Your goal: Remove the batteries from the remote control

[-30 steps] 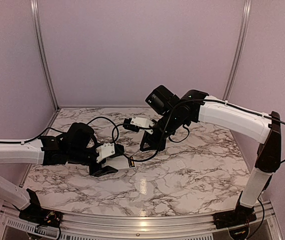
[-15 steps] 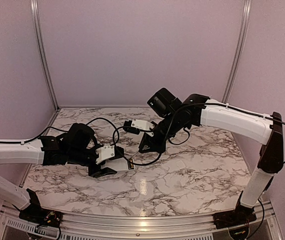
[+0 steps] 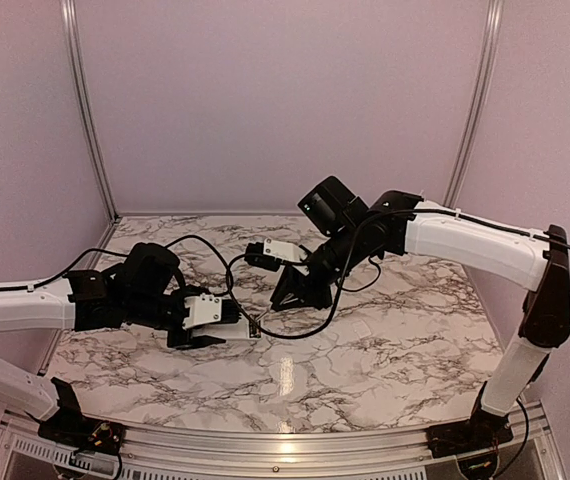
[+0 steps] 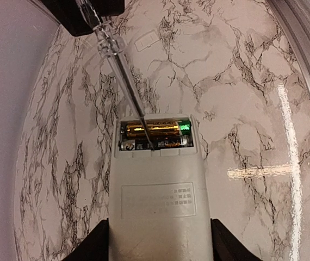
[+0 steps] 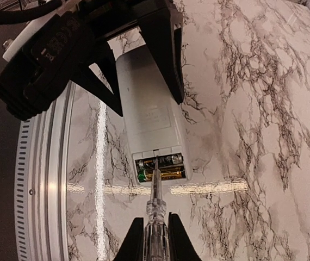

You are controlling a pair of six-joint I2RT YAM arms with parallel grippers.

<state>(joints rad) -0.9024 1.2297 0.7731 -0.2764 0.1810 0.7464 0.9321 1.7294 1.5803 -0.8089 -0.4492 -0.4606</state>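
Note:
My left gripper (image 4: 157, 239) is shut on the near end of the white remote control (image 4: 157, 206), which lies back-up well above the marble table. Its open recess holds two batteries (image 4: 155, 136), one gold and one dark, side by side. My right gripper (image 5: 154, 242) is shut on a clear-handled screwdriver (image 5: 155, 217). The screwdriver's metal tip rests on the batteries (image 5: 160, 167) at the recess edge nearer the remote's body (image 5: 149, 117). In the top view the right gripper (image 3: 290, 295) faces the left gripper (image 3: 205, 335) across the remote's end (image 3: 245, 326).
A small flat white cover plate (image 4: 147, 41) lies on the table beyond the remote. Black cables (image 3: 215, 250) loop above the table between the arms. An aluminium rail (image 5: 41, 190) runs along the table's near edge. Lilac walls close in the back and sides.
My right gripper has moved slightly to the left with the screwdriver, towards the remote's open end. My left arm has shifted the remote slightly left.

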